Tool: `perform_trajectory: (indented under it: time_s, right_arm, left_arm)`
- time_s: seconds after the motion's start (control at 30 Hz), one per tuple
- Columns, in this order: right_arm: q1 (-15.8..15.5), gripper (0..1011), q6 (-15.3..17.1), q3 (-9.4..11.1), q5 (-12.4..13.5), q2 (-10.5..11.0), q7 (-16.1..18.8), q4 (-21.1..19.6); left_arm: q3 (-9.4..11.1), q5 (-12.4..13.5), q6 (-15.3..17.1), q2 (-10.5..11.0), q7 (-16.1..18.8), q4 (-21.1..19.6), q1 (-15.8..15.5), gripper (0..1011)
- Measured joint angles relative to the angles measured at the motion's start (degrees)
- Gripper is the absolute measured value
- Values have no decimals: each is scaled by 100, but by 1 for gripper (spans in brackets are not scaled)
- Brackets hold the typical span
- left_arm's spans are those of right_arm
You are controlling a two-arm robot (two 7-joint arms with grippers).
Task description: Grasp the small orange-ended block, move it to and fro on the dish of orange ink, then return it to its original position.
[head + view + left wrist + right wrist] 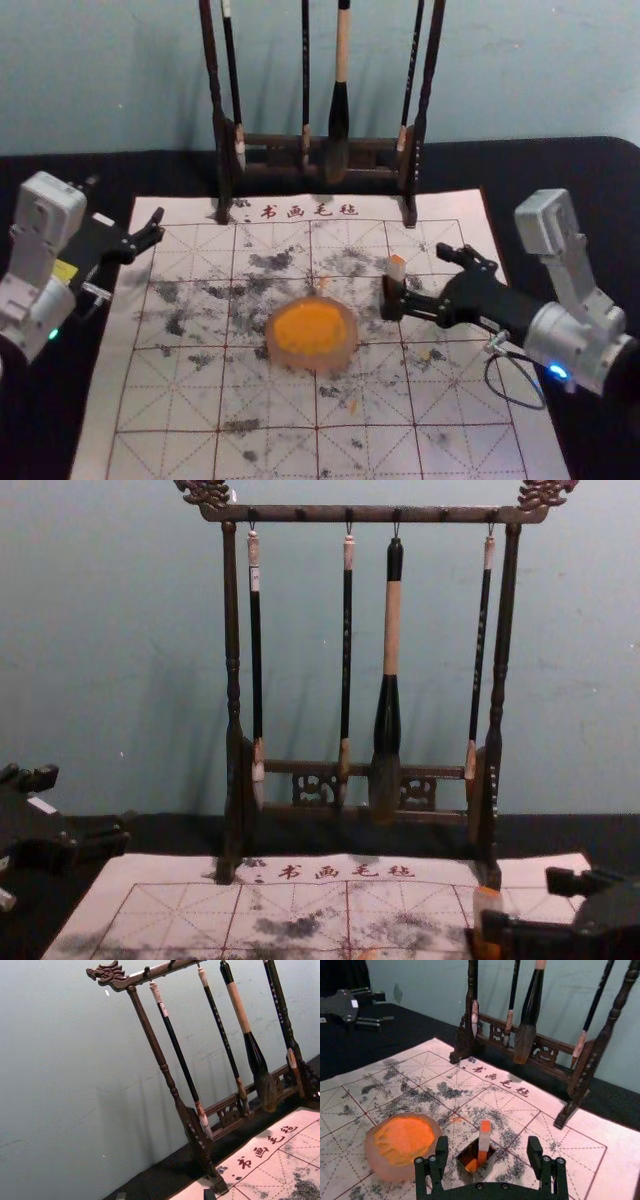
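Observation:
My right gripper (418, 277) is open at the right of the mat, its fingers on either side of the small block (397, 266). In the right wrist view the block (484, 1136), pale with an orange top, stands upright in a small dark holder (489, 1166) with orange inside, between the spread fingers of the right gripper (488, 1146) and apart from both. The round dish of orange ink (310, 329) lies on the mat, left of the holder. My left gripper (124, 205) stays parked open off the mat's left edge; its tips show in the left wrist view (165, 1195).
A wooden brush rack (232, 780) with several hanging brushes stands along the mat's back edge, before the wall. The ink-stained, gridded mat (170, 400) lies on a dark table (590, 165). A cable (513, 400) loops below the right wrist.

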Motion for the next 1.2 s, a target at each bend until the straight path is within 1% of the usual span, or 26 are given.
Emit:
perform_trajectory:
  time_s: [0.03,0.07,0.1,0.3,0.6,0.87,1.2]
  right_arm:
    - [69,1003,59,-26,-52,-63,9,64]
    - [69,1003,59,-26,-52,-63,9,64]
    - [137,1003,97,-49,-102,-130,13,121]
    - [370,1003,200,-118,-318,-338,33,324]
    - [509,1003,372,-126,-496,-516,111,490]
    - [513,1003,438,-83,-641,-574,154,502]
    - [513,1003,438,-83,-635,-572,152,499]
  left_arm:
    - [0,0,0,0,0,0,0,1001]
    - [0,0,0,0,0,0,0,1001]
    - [0,0,0,0,0,0,0,1001]
    - [0,0,0,0,0,0,0,1002]
    - [0,0,0,0,0,0,0,1001]
    - [0,0,0,0,0,0,0,1001]
    - [0,0,0,0,0,0,0,1001]
